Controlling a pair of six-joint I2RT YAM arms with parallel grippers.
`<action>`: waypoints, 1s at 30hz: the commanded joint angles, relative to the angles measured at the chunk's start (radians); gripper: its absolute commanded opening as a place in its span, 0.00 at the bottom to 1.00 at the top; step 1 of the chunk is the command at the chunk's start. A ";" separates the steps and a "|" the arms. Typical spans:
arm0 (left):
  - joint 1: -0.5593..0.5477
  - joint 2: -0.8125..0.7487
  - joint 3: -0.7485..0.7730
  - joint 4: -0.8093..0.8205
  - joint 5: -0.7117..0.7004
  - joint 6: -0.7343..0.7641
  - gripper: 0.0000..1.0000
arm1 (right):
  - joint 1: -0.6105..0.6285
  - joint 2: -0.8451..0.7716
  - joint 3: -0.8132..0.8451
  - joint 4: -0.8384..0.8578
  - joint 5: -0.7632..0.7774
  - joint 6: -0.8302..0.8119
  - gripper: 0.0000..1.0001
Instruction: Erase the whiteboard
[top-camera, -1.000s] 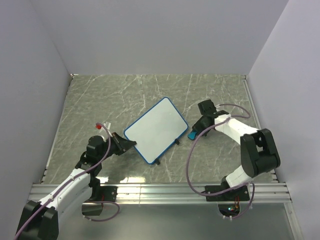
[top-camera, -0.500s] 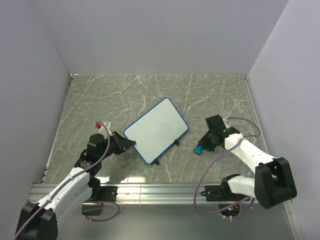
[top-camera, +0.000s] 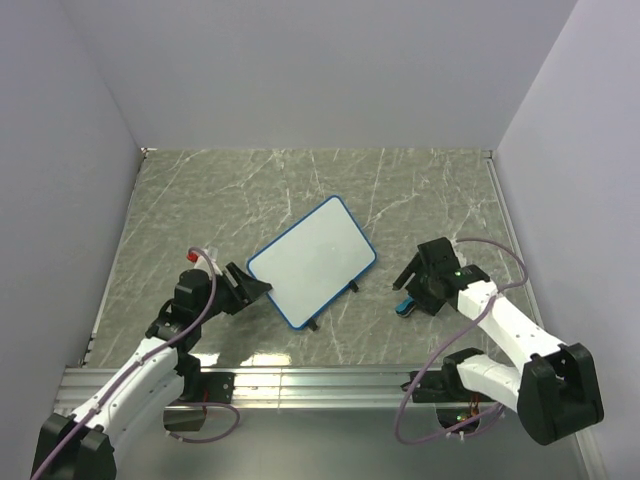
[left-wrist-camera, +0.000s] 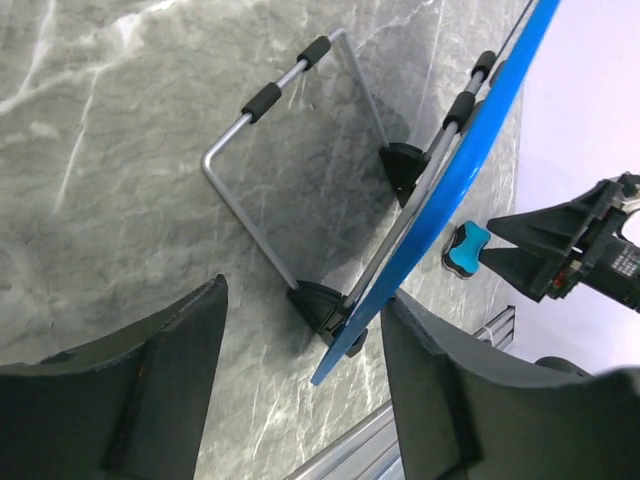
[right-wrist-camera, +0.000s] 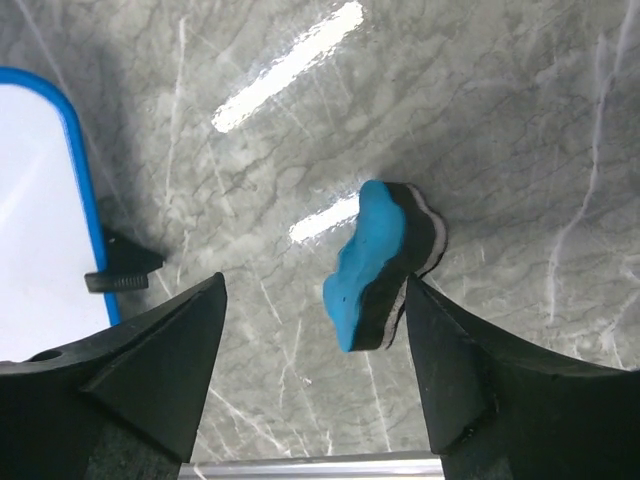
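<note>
The whiteboard (top-camera: 312, 260), white with a blue frame, stands tilted on its wire stand (left-wrist-camera: 250, 180) in the middle of the table, and its face looks blank. My left gripper (top-camera: 250, 288) is open at the board's near-left corner; the blue edge (left-wrist-camera: 470, 150) runs between the fingers, close to the right finger (left-wrist-camera: 440, 390). A small blue eraser (right-wrist-camera: 375, 265) with a black felt side stands on edge on the table. My right gripper (right-wrist-camera: 315, 360) is open around it, the felt side beside the right finger (right-wrist-camera: 470, 370).
The marble tabletop (top-camera: 230, 190) is walled at the back and on both sides. An aluminium rail (top-camera: 330, 380) runs along the near edge, on the near side of both grippers. The right gripper (left-wrist-camera: 560, 250) and the eraser (left-wrist-camera: 466, 248) show past the board in the left wrist view.
Both grippers have gone from shut to open. The right arm drew back from the board toward the near edge with the eraser and let it go. The left released the board's corner.
</note>
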 joint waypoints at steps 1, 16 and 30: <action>0.006 -0.003 0.010 -0.073 -0.011 0.009 0.67 | 0.001 -0.036 0.013 -0.016 -0.016 -0.037 0.80; 0.005 -0.129 0.232 -0.283 -0.020 0.030 0.99 | 0.008 -0.177 0.059 0.045 -0.227 -0.129 0.85; 0.005 -0.170 0.586 -0.706 -0.095 0.156 0.99 | 0.267 -0.321 0.421 -0.138 -0.220 -0.244 0.93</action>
